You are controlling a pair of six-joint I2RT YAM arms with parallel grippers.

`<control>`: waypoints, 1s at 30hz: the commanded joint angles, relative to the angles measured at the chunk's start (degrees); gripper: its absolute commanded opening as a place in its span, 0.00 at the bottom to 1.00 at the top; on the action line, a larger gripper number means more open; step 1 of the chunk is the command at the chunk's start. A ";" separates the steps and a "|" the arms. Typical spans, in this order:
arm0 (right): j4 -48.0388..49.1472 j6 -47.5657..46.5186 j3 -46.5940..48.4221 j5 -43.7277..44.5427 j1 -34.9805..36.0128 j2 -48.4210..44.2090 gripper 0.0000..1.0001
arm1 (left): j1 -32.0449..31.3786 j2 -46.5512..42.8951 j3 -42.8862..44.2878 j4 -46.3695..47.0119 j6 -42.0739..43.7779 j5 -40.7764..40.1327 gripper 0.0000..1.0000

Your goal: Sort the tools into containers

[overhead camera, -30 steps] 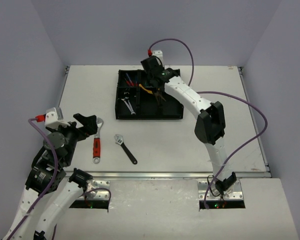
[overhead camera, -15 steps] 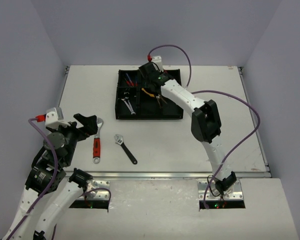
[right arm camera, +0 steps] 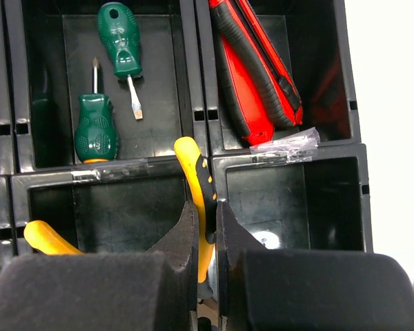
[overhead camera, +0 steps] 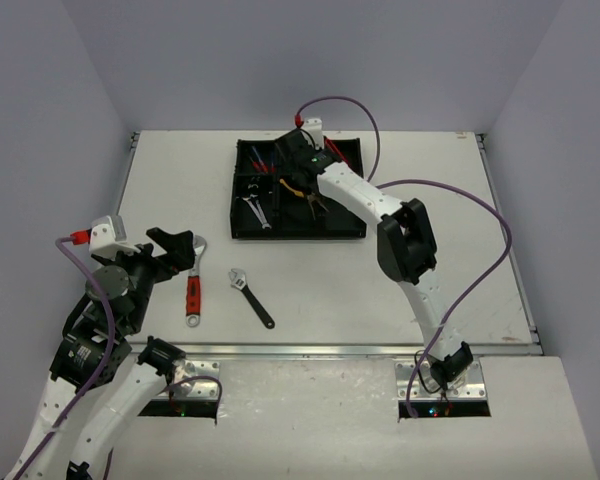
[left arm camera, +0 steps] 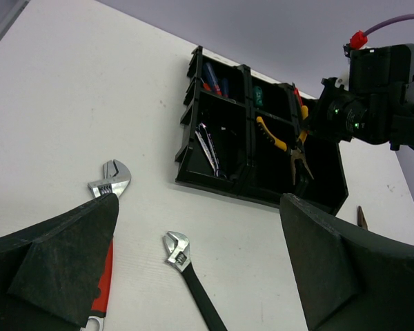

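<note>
now right jaws clamp yellow pliers [right arm camera: 194,169], handles far, nose near; left jaws wide, empty.

1. Both arms I'm driving share one build: the left arm [overhead camera: 130,400] and the right arm [overhead camera: 352,188] have glossy white link shells broken up by chunky black joint housings.
2. A right purple cable [overhead camera: 332,98] and a left purple cable [overhead camera: 62,247] trail off the wrists.
3. Each cable ends in a red plug [overhead camera: 298,119] beside a small white box [overhead camera: 108,234].
4. My left fingers [left arm camera: 55,269] are matte black, broad, grainy wedges.
5. My right fingers [right arm camera: 185,241] are black too, slim at the tips, with a coarse, foam-like block behind them.
6. Small green lights [left arm camera: 338,110] glow on the right wrist's black housing.
7. Each base sits on a silvery metal plate [overhead camera: 445,385].
</note>
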 commanded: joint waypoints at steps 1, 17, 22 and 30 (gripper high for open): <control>2.92 4.66 1.39 1.11 0.31 -0.10 0.01 | -0.68 -0.50 0.17 2.10 0.53 -0.18 1.00; 3.54 8.28 1.29 -3.31 0.35 1.84 0.11 | -1.03 -0.50 0.14 2.02 0.49 -0.25 1.00; 3.54 8.95 1.30 -3.69 0.31 1.26 0.48 | -1.03 -0.42 0.10 1.93 0.53 -0.25 1.00; 2.98 8.33 1.45 -5.91 0.31 0.22 0.58 | -1.12 -0.30 0.18 2.02 0.53 -0.31 1.00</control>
